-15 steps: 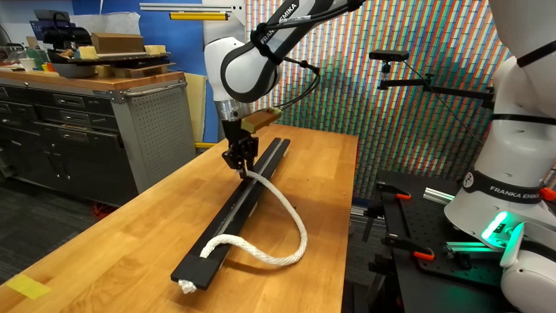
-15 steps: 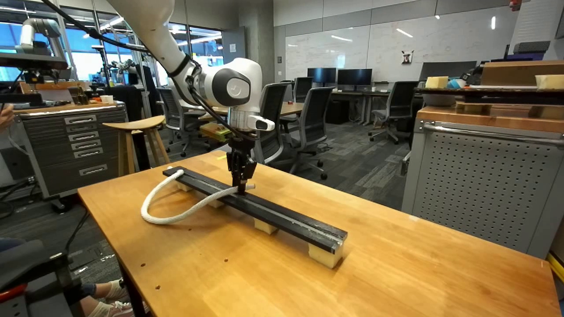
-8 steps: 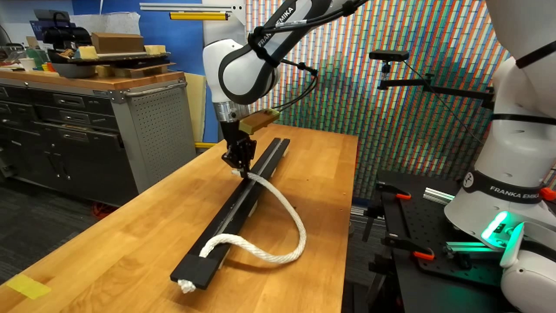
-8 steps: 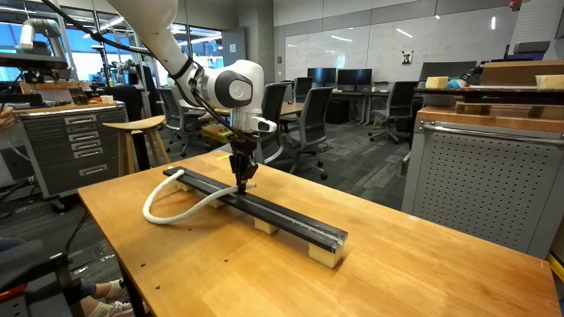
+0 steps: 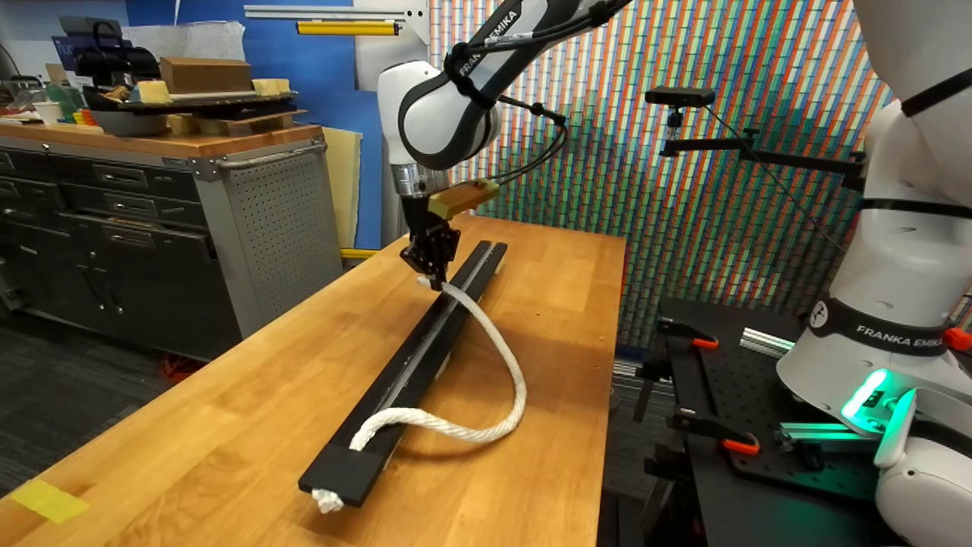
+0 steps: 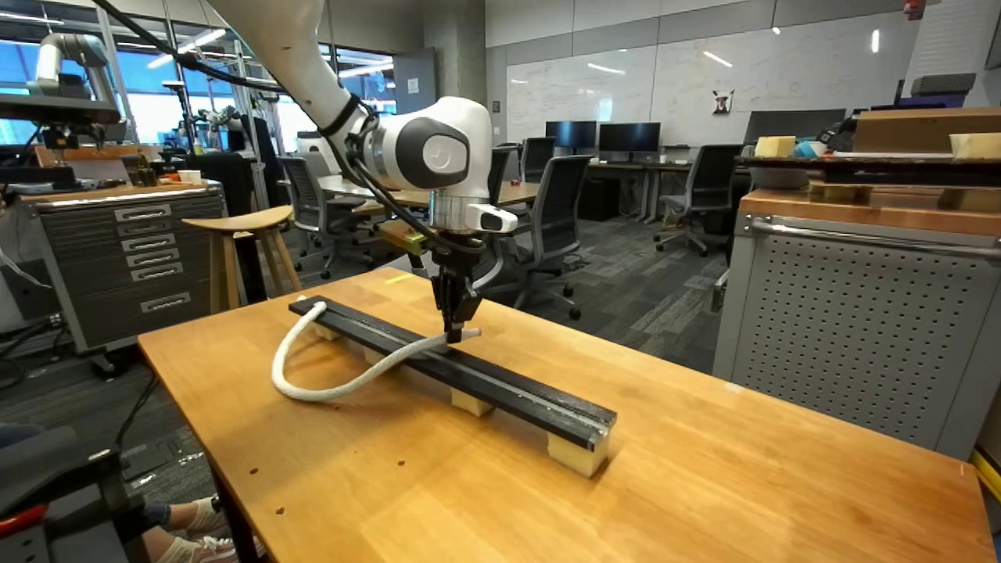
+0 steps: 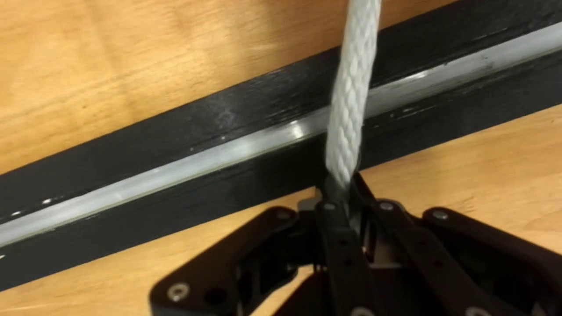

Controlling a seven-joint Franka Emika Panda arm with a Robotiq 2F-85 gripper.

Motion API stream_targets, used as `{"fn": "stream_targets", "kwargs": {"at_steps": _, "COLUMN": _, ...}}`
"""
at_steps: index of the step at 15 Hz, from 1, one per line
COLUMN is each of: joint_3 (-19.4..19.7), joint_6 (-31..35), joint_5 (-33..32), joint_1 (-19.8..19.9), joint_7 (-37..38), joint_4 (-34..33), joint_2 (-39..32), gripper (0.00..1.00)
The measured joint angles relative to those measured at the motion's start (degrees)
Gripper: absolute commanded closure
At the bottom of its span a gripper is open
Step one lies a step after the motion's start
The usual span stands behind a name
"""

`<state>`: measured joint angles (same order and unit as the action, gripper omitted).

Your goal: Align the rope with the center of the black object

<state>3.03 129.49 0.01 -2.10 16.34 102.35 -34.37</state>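
Gripper [image 6: 453, 336] pinches rope [image 7: 351, 94] near one end | rope crosses bar [image 6: 485, 380], bowed | step, I judge: to straighten it | next: pull lengthwise, then lower onto centre strip [image 7: 237, 151]

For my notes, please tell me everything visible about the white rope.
The white rope looks braided and flexible. From near one end of the black bar, where a white tuft shows, it curves over the table in a slack loop, then crosses over the bar to the end effector, which pinches it short of its free tip.

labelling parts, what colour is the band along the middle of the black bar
The band is silvery grey, seen best in the wrist view.
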Motion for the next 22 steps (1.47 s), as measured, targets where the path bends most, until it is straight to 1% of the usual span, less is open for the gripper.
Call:
{"fn": "stream_targets", "kwargs": {"at_steps": 5, "joint_3": 2.83, "joint_6": 3.36, "joint_5": 0.17, "joint_1": 1.48, "joint_7": 1.28, "joint_4": 3.2, "joint_2": 2.37, "gripper": 0.97}}
{"fn": "stream_targets", "kwargs": {"at_steps": 11, "joint_3": 6.33, "joint_6": 8.04, "joint_5": 0.26, "joint_1": 2.19, "joint_7": 6.99, "joint_4": 4.77, "joint_2": 3.52, "gripper": 0.97}}
{"fn": "stream_targets", "kwargs": {"at_steps": 18, "joint_3": 10.08, "joint_6": 8.5, "joint_5": 0.8, "joint_1": 4.38, "joint_7": 12.41, "joint_4": 4.56, "joint_2": 3.74, "gripper": 0.97}}
{"fn": "stream_targets", "kwargs": {"at_steps": 22, "joint_3": 10.88, "joint_6": 8.5, "joint_5": 2.25, "joint_1": 6.59, "joint_7": 13.68, "joint_4": 4.6, "joint_2": 3.74, "gripper": 0.97}}
